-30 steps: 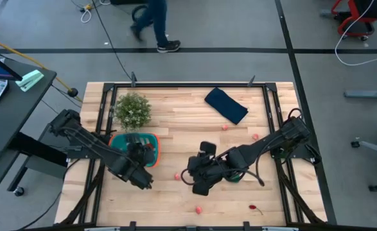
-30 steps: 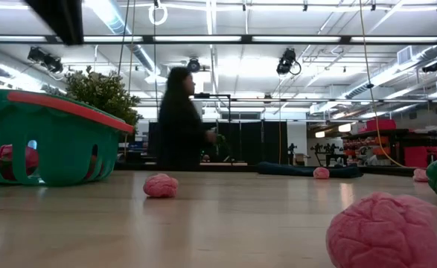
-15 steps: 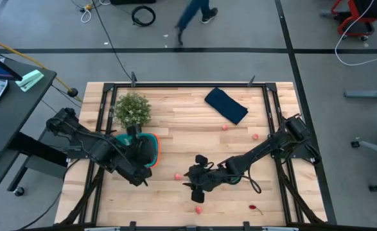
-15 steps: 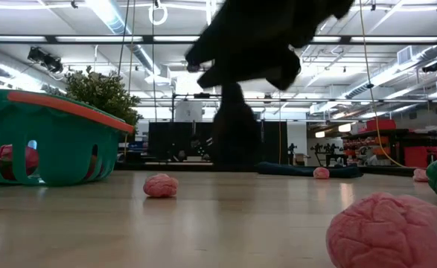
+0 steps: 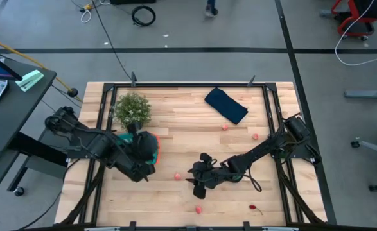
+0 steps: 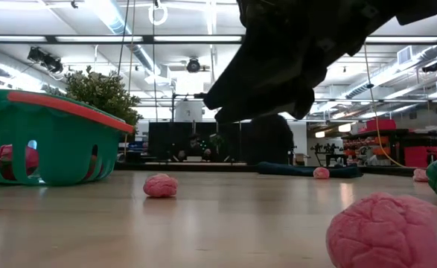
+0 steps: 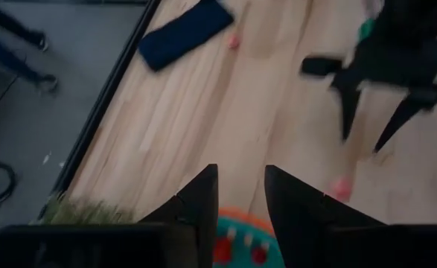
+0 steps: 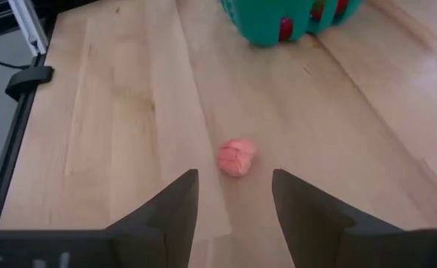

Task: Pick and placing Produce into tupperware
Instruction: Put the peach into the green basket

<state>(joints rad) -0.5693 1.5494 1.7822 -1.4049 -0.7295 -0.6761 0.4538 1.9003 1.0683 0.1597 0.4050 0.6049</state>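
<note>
Pink produce (image 8: 237, 157) before open tool (image 8: 233, 195)

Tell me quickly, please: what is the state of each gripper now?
Left gripper: open, empty, above the teal container.
Right gripper: open, holding nothing, pointed at a pink toy fruit on the table.

No legible text, label, brand, number or sign found in any view. Surfaces checked carry no readable markings.

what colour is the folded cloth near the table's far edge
Dark navy blue, plain; the folded cloth shows best in the high view.
</note>
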